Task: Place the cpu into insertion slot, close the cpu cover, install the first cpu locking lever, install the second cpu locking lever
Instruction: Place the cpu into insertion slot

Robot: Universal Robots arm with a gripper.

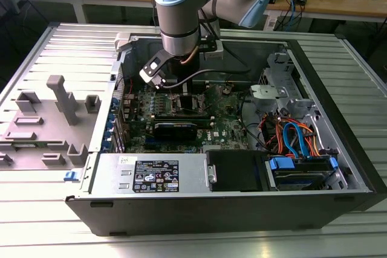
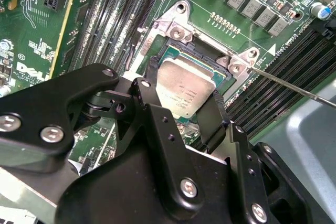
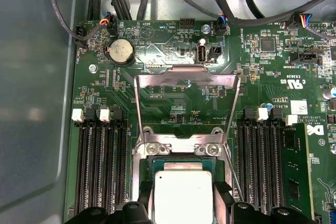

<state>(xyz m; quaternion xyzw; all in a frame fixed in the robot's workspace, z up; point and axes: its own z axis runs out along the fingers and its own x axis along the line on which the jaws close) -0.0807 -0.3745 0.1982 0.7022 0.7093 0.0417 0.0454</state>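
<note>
The cpu [image 2: 188, 88] — flat square chip with a matt silver-grey metal lid, faint print on top and a thin green board edge around it. Location: between the two black fingers [image 2: 217, 109] of the gripper [image 2: 185, 85], which clasps it by opposite edges. It lies directly over the insertion slot [image 3: 181, 146], low within the silvery rim; I cannot tell whether it is fully seated. The edge grip leaves the lid's top and the slot's corners free, presumably so the chip can go down flat. The cpu cover [image 3: 186, 78] — thin metal frame with a cut-out middle — stands swung open just beyond the fingertips, clear of the chip. One locking lever [image 2: 289, 84], a thin wire rod, juts out unlatched to one side of the gripper. Memory slots [image 3: 100, 166] flank the gripper on both sides.
</note>
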